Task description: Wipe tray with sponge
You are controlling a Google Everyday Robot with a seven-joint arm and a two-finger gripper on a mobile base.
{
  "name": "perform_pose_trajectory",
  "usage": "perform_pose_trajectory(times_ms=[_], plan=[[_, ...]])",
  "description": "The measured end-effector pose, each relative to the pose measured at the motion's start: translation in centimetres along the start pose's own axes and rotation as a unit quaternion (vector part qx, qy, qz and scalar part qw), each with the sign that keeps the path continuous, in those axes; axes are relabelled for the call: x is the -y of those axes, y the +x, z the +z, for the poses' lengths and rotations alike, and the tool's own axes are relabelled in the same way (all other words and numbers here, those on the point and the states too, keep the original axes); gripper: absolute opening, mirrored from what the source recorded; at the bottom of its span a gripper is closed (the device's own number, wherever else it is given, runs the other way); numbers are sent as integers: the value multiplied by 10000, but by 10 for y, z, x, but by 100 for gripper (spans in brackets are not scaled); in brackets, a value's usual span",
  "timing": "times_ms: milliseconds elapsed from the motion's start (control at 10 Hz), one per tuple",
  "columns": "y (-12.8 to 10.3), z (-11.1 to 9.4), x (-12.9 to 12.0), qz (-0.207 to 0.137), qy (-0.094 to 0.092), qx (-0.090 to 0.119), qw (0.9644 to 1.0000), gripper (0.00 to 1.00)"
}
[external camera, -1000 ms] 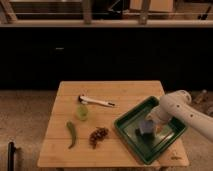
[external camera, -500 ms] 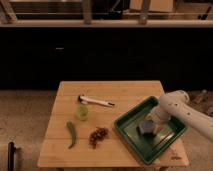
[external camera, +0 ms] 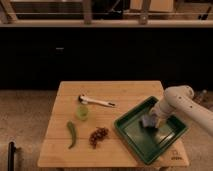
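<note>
The large dark-green tray (external camera: 134, 131) sits on the right part of the wooden table. The small blue-grey sponge (external camera: 146, 121) rests on the tray's bottom, near its middle. My gripper (external camera: 151, 119) comes down from the white arm on the right and sits right at the sponge, low inside the tray. The arm hides part of the tray's far right edge.
On the wooden table (external camera: 60, 152) left of the tray lie a white-handled tool (external camera: 95, 101), a small light-green cup (external camera: 82, 112), a green pepper (external camera: 71, 134) and a heap of dark red bits (external camera: 98, 136). A dark counter front runs behind the table.
The gripper and the sponge have shifted slightly within the tray. Everything else on the table has stayed put.
</note>
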State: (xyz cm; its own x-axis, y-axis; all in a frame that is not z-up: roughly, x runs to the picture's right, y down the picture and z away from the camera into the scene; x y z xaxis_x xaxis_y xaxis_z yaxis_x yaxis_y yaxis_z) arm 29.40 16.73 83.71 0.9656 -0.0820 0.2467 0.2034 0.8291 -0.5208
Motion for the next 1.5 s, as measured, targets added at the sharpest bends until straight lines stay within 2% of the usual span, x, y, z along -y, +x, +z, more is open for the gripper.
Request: perform_pose_trajectory(times_ms=[400, 800, 1000, 1200, 1500], plan=[[-40, 8, 5, -471, -95, 171, 9987, 0], [-48, 13, -31, -812, -264, 333, 9958, 0], [-37, 12, -48, -813, -290, 383, 9955, 0], [-15, 10, -59, -687, -318, 393, 9964, 0], [23, 6, -57, -334, -265, 353, 9985, 0]])
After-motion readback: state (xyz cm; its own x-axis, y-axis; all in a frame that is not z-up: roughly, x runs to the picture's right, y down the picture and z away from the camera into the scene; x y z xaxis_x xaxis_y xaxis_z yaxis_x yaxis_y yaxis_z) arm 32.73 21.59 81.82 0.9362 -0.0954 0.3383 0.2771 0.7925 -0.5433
